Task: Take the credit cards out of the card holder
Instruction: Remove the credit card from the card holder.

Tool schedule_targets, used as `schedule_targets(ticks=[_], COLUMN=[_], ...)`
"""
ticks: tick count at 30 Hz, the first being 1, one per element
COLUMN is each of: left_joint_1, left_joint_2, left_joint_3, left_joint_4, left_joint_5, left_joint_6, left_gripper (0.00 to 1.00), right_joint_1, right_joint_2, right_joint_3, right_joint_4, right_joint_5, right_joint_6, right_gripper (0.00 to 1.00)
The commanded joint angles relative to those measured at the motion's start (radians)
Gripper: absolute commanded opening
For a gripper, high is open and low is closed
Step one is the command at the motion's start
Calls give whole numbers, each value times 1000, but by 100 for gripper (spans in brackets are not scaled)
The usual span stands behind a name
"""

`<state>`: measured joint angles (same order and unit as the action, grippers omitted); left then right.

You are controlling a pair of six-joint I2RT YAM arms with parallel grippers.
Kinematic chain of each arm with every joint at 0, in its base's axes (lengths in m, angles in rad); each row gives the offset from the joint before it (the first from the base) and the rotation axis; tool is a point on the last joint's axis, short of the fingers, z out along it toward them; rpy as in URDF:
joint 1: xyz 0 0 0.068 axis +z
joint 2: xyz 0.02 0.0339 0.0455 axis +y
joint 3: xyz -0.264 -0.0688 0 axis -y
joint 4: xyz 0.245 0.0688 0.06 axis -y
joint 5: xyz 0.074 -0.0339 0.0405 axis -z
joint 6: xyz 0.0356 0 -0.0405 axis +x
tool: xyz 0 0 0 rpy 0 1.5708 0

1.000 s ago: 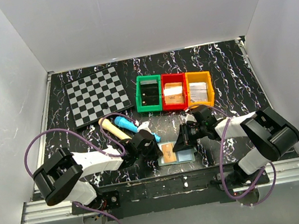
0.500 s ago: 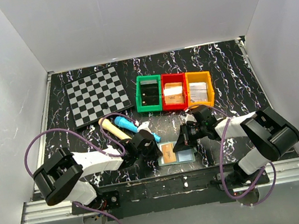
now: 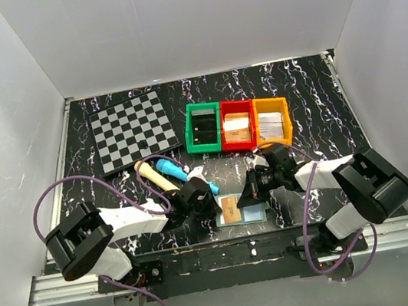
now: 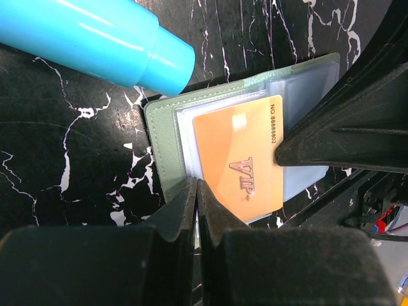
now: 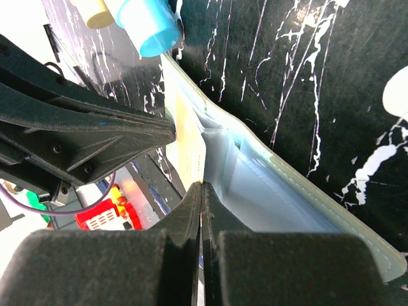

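The card holder (image 3: 254,212) lies open near the table's front edge, grey-green outside with pale blue-grey panels (image 4: 164,143). An orange credit card (image 4: 245,156) marked VIP sticks partway out of its left panel, and shows in the top view (image 3: 230,209). My left gripper (image 4: 196,188) is shut on the holder's left edge, beside the card. My right gripper (image 5: 201,186) is shut on the card's edge (image 5: 190,143) at the holder's fold (image 5: 287,191). Its black finger (image 4: 344,134) shows at the card's right edge in the left wrist view. Any other cards are hidden.
A blue cylinder (image 3: 171,167) and a cream-coloured stick (image 3: 155,176) lie just behind the holder. A checkered board (image 3: 133,129) lies at the back left. Green (image 3: 203,128), red (image 3: 237,126) and orange (image 3: 272,121) bins stand in a row behind.
Both grippers and the card stay where they were. Only the right arm's elbow has shifted slightly.
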<state>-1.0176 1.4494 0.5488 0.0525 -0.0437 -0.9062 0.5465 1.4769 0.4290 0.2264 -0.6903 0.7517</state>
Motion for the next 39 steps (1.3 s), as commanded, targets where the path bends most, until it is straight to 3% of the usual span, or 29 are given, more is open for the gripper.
schedule_targets(ticks=[1,18,39], left_joint_1=[1,1,1], left_joint_2=[-6,12,12], left_joint_3=[-23,-23,-20], left_joint_4=[-43,-40,-39], left_joint_5=[-28,-24,-19], left_joint_6=[-8,-13,-7], left_gripper=[0,0,0], right_joint_1=[6,9,9], right_joint_2=[-33,-141,-139], right_joint_3=[22,93,70], right_joint_4=[-38,-298,-201], right_joint_5=[1,103,31], right_joint_6=[-31,-123,-86], right_gripper=[1,1,1])
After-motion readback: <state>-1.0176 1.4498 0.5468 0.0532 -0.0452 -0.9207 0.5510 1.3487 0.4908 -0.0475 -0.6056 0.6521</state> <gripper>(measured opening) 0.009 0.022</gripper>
